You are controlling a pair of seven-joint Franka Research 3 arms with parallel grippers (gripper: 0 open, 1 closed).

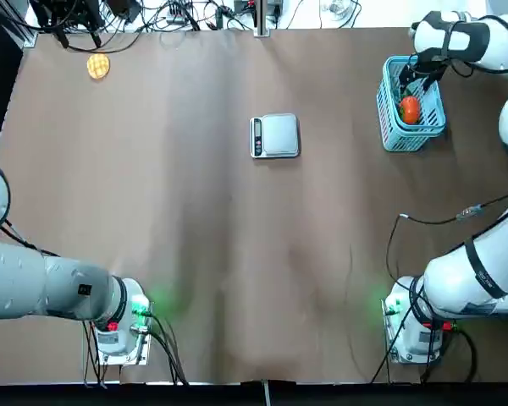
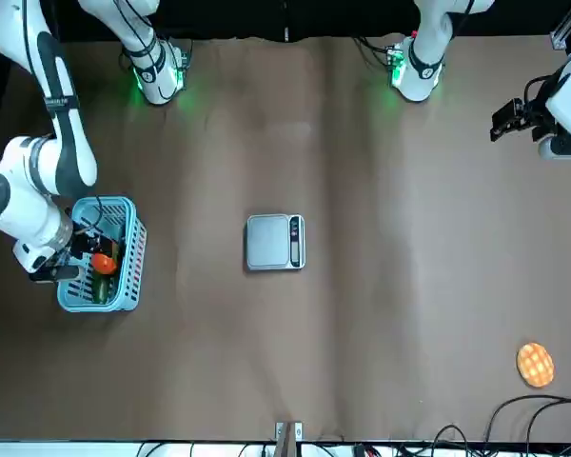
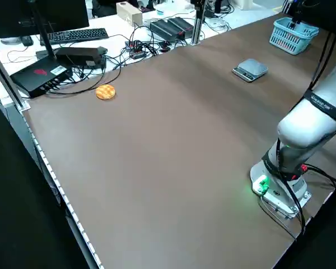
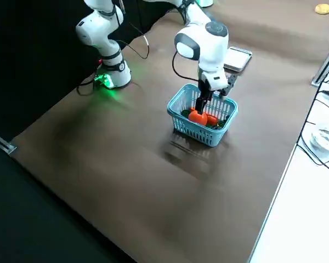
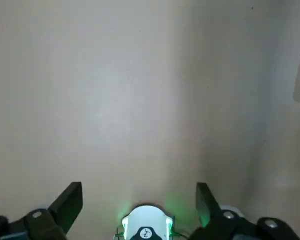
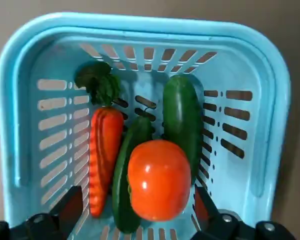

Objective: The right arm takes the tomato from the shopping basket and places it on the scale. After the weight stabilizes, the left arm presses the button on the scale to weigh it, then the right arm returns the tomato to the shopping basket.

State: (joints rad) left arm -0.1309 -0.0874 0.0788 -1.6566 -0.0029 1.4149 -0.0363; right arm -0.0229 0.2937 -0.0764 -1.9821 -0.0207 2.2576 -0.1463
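From left to right as seen from overhead, the left arm (image 1: 51, 283) reaches high over the left side of the brown surface (image 1: 186, 254), its pincer (image 5: 139, 192) open, the 2 fingers spread wide apart. Near the far left corner, a round yellow-orange waffle-like disc (image 1: 98, 66) lies flat beside dark cables (image 1: 123, 46).

Toward the middle of the surface sits the kitchen scale (image 1: 279, 135), its silver-grey platform facing up and its narrow dark strip on the left.

Farther right stands the light-blue shopping basket (image 1: 389, 118), upright, holding 4 pieces of produce: a carrot (image 6: 104, 155) with a leafy green top, a slim green vegetable (image 6: 124, 192), a thicker green vegetable (image 6: 181, 112) and the orange-red tomato (image 6: 160, 180). The tomato rests in the basket, overlapping both green vegetables; the slim vegetable lies between the carrot and the thicker vegetable.

At far right, the right arm (image 1: 478, 42) extends over the basket, its pincer (image 6: 140, 195) open inside the rim, 2 fingers parted at the tomato. Whether they touch it cannot be told.
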